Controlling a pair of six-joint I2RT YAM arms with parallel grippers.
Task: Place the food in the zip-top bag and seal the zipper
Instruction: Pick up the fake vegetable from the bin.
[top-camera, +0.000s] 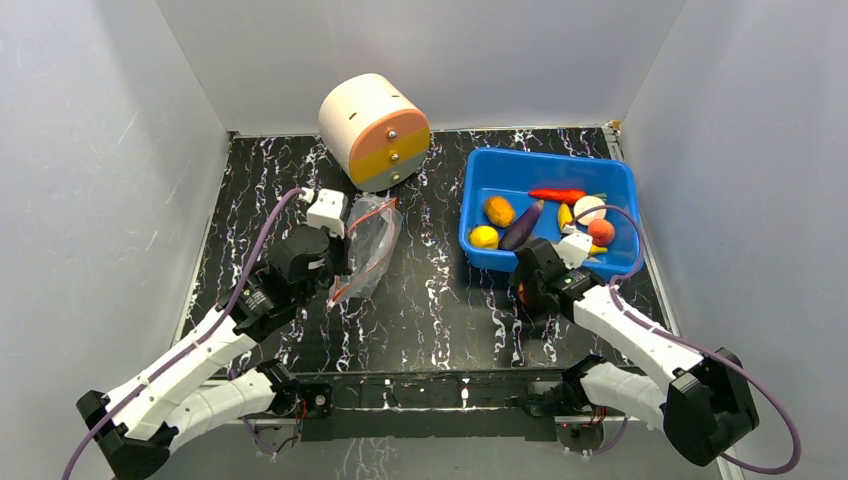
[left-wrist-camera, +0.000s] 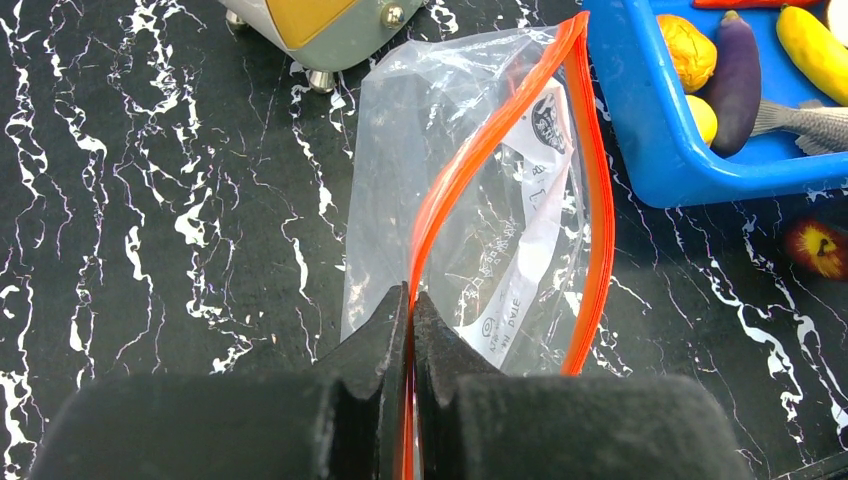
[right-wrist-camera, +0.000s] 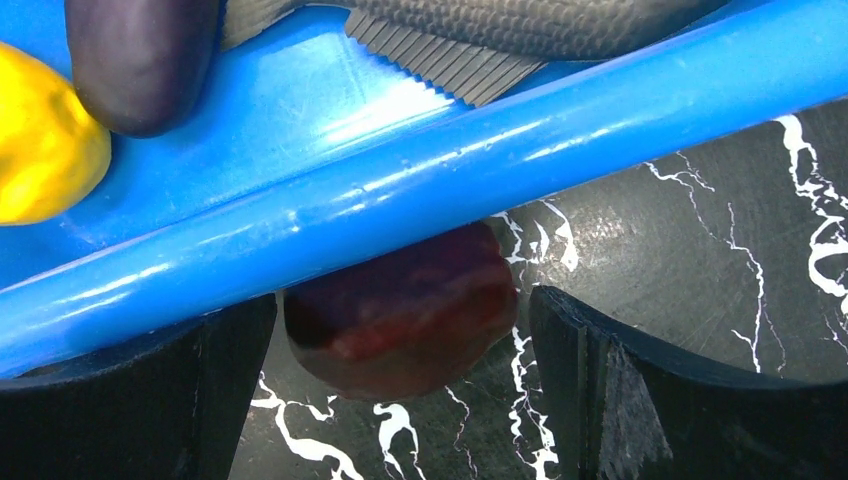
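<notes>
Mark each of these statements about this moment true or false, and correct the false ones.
1. The left pincer is shut on the zipper. True.
2. The zip-top bag is sealed. False: its mouth gapes open.
3. The right pincer grips the eggplant. False: it is open, straddling a red round piece on the table beside the blue bin.
4. The eggplant lies in the blue bin. True.

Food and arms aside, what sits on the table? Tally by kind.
blue bin: 1
zip-top bag: 1
cream-and-orange cylinder: 1
Total: 3
</notes>
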